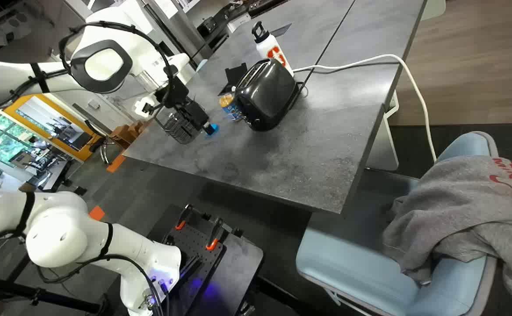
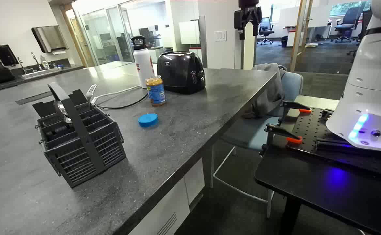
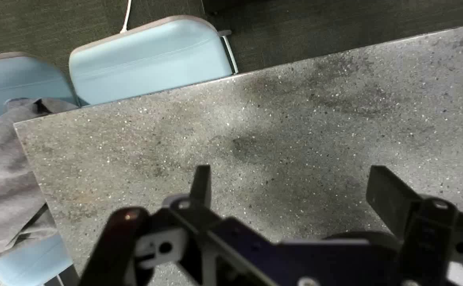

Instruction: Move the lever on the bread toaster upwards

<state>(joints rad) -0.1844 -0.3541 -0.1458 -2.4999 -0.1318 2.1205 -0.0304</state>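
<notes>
The bread toaster [image 1: 270, 94] is a glossy black box standing upright on the grey table. It also shows in an exterior view [image 2: 177, 71], with dials on its end face. I cannot make out the lever in any view. My gripper [image 1: 209, 127] is in the air, apart from the toaster. In an exterior view the gripper [image 2: 249, 27] hangs higher than the toaster and to its right. In the wrist view the gripper [image 3: 289, 174] has its fingers wide apart with only table surface between them. A dark rounded shape [image 3: 366, 237] shows partly behind it, mostly hidden.
A jar [image 2: 156, 93] with a blue label and a white bottle [image 2: 143, 65] stand beside the toaster. A blue lid [image 2: 148, 120] and a grey basket [image 2: 89, 147] are on the table. A white cord [image 1: 348, 66] crosses the table [image 3: 295, 111]. Chairs [image 3: 148, 63] stand at its edge.
</notes>
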